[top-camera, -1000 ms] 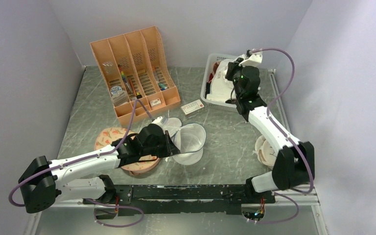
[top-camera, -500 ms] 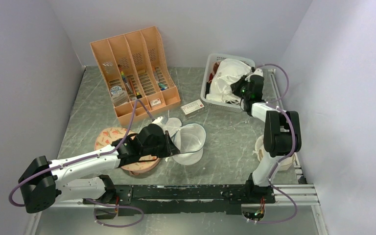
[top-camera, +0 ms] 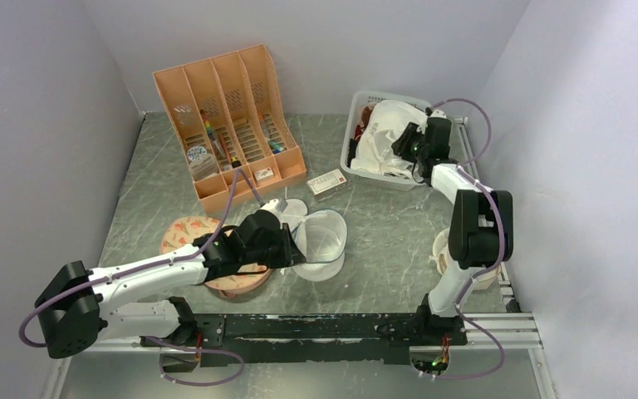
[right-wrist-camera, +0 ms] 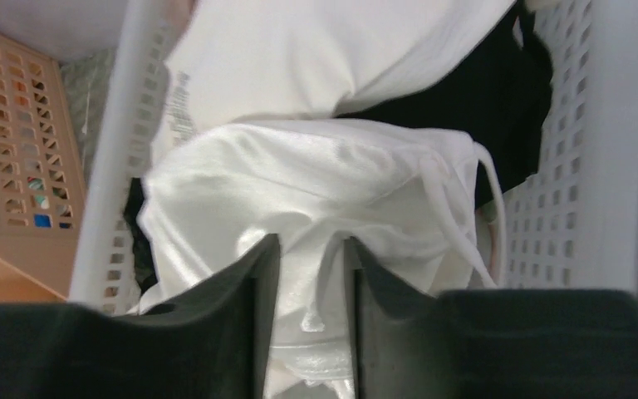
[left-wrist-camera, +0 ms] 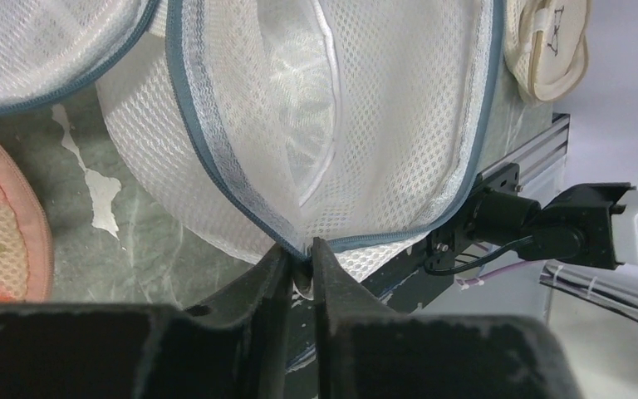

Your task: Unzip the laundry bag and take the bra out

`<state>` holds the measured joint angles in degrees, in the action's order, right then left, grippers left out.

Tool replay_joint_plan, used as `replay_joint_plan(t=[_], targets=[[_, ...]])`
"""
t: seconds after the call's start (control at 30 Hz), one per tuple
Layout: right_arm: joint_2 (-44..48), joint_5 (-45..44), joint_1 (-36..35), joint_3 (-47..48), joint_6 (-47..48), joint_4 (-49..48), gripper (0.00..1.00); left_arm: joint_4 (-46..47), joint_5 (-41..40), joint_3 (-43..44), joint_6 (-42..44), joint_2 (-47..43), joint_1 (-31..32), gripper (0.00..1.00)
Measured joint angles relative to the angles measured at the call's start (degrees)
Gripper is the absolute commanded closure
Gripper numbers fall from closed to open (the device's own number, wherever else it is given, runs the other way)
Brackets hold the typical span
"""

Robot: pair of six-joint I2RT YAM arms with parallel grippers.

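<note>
On my left at the back of the grey marbled counter (top-camera: 382,241) is a peach-orange plastic file organiser with four slots (top-camera: 228,125). It has coloured pens and other small items in its slots. Just beside its right front corner lies a small flat white box with red print (top-camera: 326,181).

Nearer me on the left is a pink carrot-patterned round pad (top-camera: 184,231); its mesh edge shows at my left view's border (left-wrist-camera: 0,241). A beige round fabric case (left-wrist-camera: 548,41) lies near the counter's right front edge.

At the back right is a white perforated plastic basket (top-camera: 350,141), with a black garment (right-wrist-camera: 498,100) against its right wall (right-wrist-camera: 606,141) and a bit of reddish cloth (top-camera: 367,115) at its left.
</note>
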<state>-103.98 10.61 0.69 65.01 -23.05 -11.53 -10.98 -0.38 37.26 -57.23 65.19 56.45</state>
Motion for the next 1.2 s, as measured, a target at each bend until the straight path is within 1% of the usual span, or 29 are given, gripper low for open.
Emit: replay_joint_plan(t=[0.07,0.13,0.17,0.3,0.37,0.47,0.6,0.7,0.77,0.83,0.97,1.03,1.1,1.2], targets=[[2.45,-0.42,0.0,1.11,0.35,3.06,0.44,-0.7,0.0,0.44,0.33,0.22,0.02,0.55],[6.27,-0.66,0.0,1.18,0.57,5.6,0.36,-1.81,-0.09,1.16,0.68,0.26,0.02,0.45],[8.52,-0.72,0.0,1.05,0.7,6.73,0.34,-2.29,-0.26,1.49,0.9,0.24,0.02,0.4],[17.68,-0.22,0.0,-2.16,1.03,8.96,0.29,-4.96,-1.27,2.43,1.51,-0.66,0.02,0.18],[21.92,0.59,-0.13,-5.16,1.2,9.53,0.27,-6.71,-2.08,2.93,1.99,-1.27,0.04,0.1],[28.55,1.95,-0.94,-11.23,2.08,11.61,0.26,-9.49,-3.41,4.02,2.89,-1.86,0.04,0.06],[35.98,5.05,-3.74,-17.92,2.86,15.17,0.24,-13.99,-6.51,5.25,4.35,-3.39,0.04,0.03],[42.34,7.56,-7.96,-23.56,2.95,16.98,0.23,-17.25,-8.57,6.23,5.27,-4.31,-0.26,0.0],[45.81,8.76,-10.6,-26.43,2.86,18.21,0.22,-19.37,-9.86,7.43,5.9,-5.11,-1.31,0.0],[49.29,9.84,-12.44,-28.87,2.45,19.65,0.21,-19.89,-9.62,7.93,6.25,-6.38,-4.2,0.0],[54.18,11.61,-13.07,-30.73,1.84,21.92,0.21,-17.88,-5.68,6.51,4.55,-9.79,-16.68,0.01],[55.8,12.22,-13.09,-30.62,1.64,22.45,0.2,-15.85,-4.94,4.92,1.64,-10.64,-20.74,0.02],[56.65,12.41,-13.14,-30.29,1.68,22.93,0.2,-13.4,-4.5,2.93,-1.92,-10.78,-21.81,0.04],[56.87,12.39,-13.14,-29.55,1.7,23.65,0.2,-9.53,-3.74,-0.81,-8.85,-9.66,-21.81,0.11]])
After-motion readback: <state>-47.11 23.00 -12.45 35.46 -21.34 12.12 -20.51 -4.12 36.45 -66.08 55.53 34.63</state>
